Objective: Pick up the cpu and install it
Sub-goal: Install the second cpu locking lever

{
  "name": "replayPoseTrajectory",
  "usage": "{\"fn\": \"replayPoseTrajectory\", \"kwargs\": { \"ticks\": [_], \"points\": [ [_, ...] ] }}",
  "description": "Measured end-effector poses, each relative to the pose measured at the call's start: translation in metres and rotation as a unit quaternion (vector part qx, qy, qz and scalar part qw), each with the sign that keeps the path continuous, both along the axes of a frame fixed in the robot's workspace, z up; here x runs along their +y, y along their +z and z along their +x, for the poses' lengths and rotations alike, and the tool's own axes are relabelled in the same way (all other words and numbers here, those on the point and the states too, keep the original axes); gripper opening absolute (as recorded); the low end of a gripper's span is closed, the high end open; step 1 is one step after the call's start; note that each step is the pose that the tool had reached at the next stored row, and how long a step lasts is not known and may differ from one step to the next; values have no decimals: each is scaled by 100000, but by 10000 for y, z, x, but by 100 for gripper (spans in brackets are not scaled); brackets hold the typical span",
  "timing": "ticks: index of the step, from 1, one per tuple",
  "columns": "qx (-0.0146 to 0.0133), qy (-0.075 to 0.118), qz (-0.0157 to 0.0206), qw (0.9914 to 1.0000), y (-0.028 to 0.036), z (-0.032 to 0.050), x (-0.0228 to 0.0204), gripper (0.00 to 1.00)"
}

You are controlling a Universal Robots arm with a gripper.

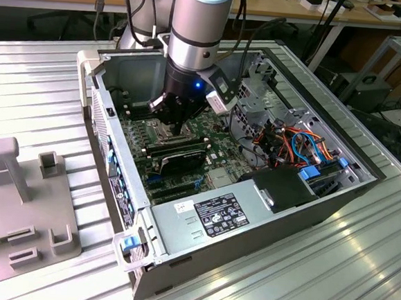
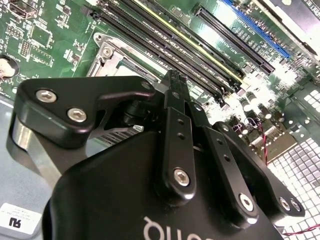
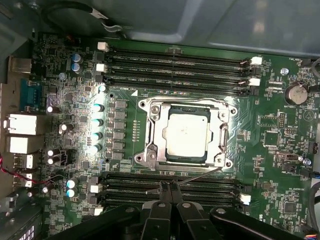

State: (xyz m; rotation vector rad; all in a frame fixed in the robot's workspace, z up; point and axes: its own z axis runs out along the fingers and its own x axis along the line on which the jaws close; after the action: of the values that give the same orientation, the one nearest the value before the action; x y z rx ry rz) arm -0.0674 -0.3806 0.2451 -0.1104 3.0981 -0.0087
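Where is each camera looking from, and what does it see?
Exterior view: off the arm, above and aside, looking down into the open computer case; the arm and gripper show.
First wrist view: on the arm, looking down at the cpu in its socket; the gripper's fingertips show.
Second wrist view: on the arm, behind the gripper, facing the motherboard.
Both wrist views share the memory slots.

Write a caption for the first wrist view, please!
Shut gripper hovers beside the cpu sitting in its socket.

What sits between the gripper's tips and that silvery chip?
In the first wrist view, memory slots and the socket frame's edge lie between the gripper and the cpu.
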Motion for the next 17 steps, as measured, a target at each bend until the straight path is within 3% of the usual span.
{"fn": "replayPoseTrajectory", "kwargs": {
  "ticks": [6, 8, 17],
  "points": [
    [-45, -9, 25, 100000, -18, -13, 2, 11],
    [-182, -1, 59, 100000, -34, -35, 2, 11],
    [-1329, 2, 250, 99991, -118, -205, 2, 11]
  ]
}}
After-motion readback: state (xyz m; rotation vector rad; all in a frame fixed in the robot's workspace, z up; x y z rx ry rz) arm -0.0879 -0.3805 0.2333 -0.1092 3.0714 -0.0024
